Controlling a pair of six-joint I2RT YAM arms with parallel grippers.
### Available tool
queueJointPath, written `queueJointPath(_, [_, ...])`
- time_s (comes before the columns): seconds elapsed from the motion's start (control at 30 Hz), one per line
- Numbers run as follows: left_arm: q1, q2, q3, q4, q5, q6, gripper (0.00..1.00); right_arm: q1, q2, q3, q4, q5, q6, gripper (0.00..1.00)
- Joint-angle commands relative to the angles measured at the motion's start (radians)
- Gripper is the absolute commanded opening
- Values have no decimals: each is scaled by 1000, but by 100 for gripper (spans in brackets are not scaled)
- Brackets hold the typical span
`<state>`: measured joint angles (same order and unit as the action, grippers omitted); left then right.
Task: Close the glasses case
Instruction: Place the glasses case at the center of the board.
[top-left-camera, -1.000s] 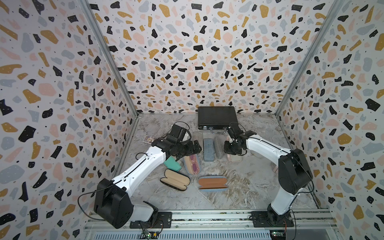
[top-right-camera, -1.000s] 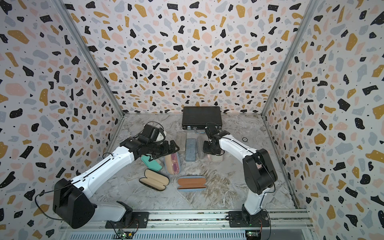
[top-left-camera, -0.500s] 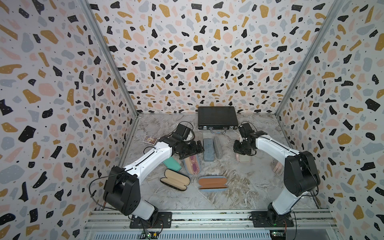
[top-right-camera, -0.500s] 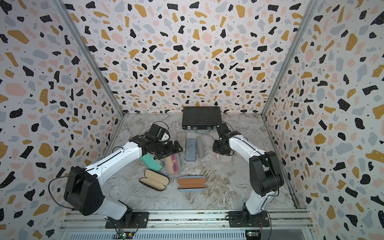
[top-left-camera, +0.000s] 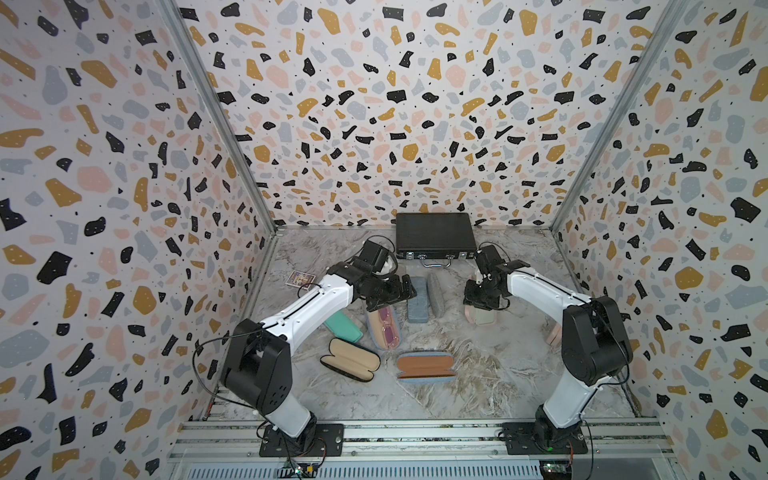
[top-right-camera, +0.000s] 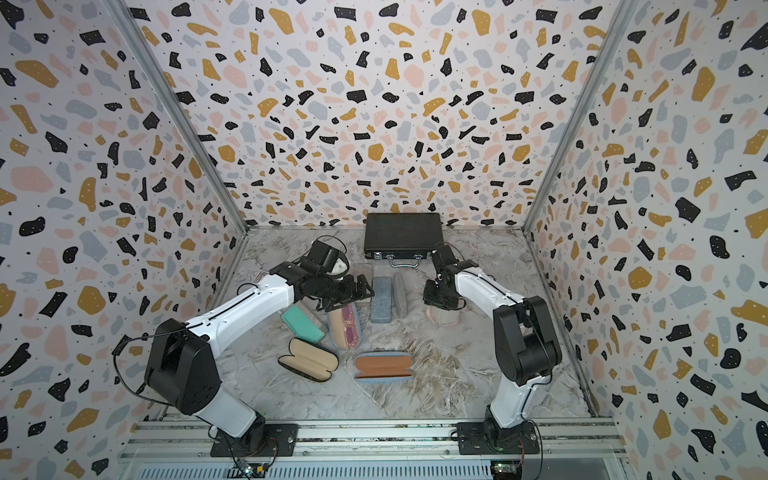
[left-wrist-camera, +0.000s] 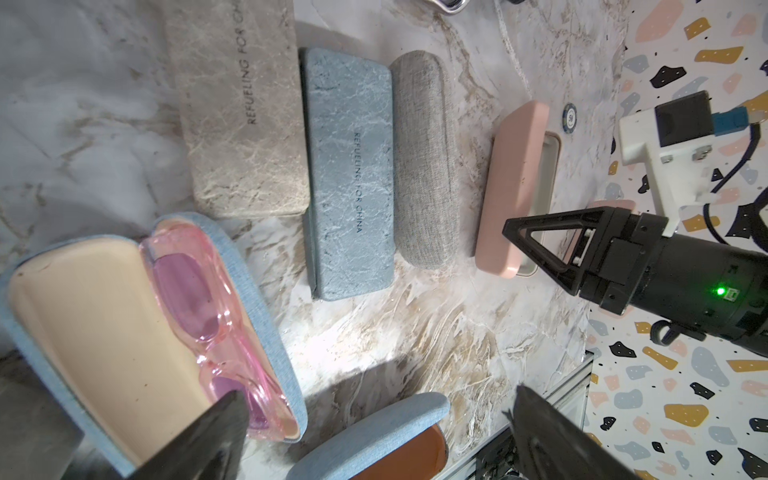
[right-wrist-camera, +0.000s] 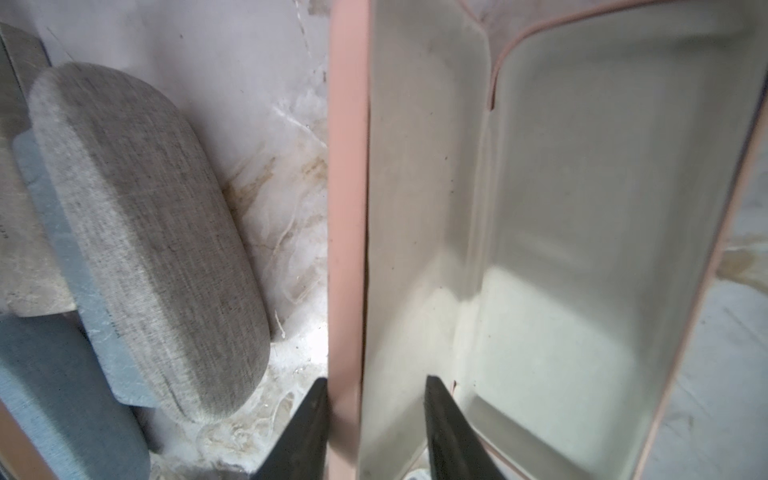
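Pink glasses case (top-left-camera: 480, 318): it is open. In both top views it sits on the marble table (top-left-camera: 478, 395), just right of the middle of the frame and below the black briefcase (top-left-camera: 434, 235). Its lid (right-wrist-camera: 347, 208) stands up on edge next to the cream tray (right-wrist-camera: 602, 208).

Right gripper (right-wrist-camera: 376, 380): it is partly open, with one finger on each side of the lid. The outer finger (right-wrist-camera: 303, 432) seems to touch the pink wall. The inner finger (right-wrist-camera: 451, 432) has a gap beside it. Nothing is pinched.

Left gripper (left-wrist-camera: 374, 436): it is spread wide and holds nothing. It hangs over the blue open case (left-wrist-camera: 83, 332) that has pink glasses (left-wrist-camera: 208, 324) in it.

Worry one: nothing squeezes the lid, so I think it could flop back open instead of dropping shut.

Worry two: a push on the lid could slide the whole light case over the smooth table, because nothing holds the tray down.

Worry three: the inner finger is inside the case. If the lid comes down, that finger could get caught and leave a gap.

Worry four: the grey cloth case (right-wrist-camera: 145, 232) lies near the lid's outer side, so the outer finger could bump it.

Not sure: I cannot tell how the case locks shut.
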<state>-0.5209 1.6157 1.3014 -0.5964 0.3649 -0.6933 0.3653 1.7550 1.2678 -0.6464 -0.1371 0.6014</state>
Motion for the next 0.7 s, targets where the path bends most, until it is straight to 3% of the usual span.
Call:
queueJointPath(0.0, [-13,21,63,18,25,16,99,-3,-65,46,-73,32,-10,45])
queueJointPath(0.2, [-35,97,186,-16,36,32,100,-5,-165,42,-118,81,-17,50])
queueJointPath(0.33, [-47,161,271,-37,44,39,90,-19,-197,45,-152,110,-32,50])
queueJointPath(0.43, [-56,225,350,-63,60,47,64,-40,-209,30,-160,122,-41,44])
queueJointPath(0.5, [-64,274,414,-92,69,53,40,-60,-218,15,-160,132,-42,29])
queueJointPath(0.57, [-75,321,479,-118,79,62,25,-86,-224,1,-161,137,-38,15])
queueJointPath(0.67, [-98,410,597,-192,77,90,3,-129,-224,-19,-160,131,-47,5])
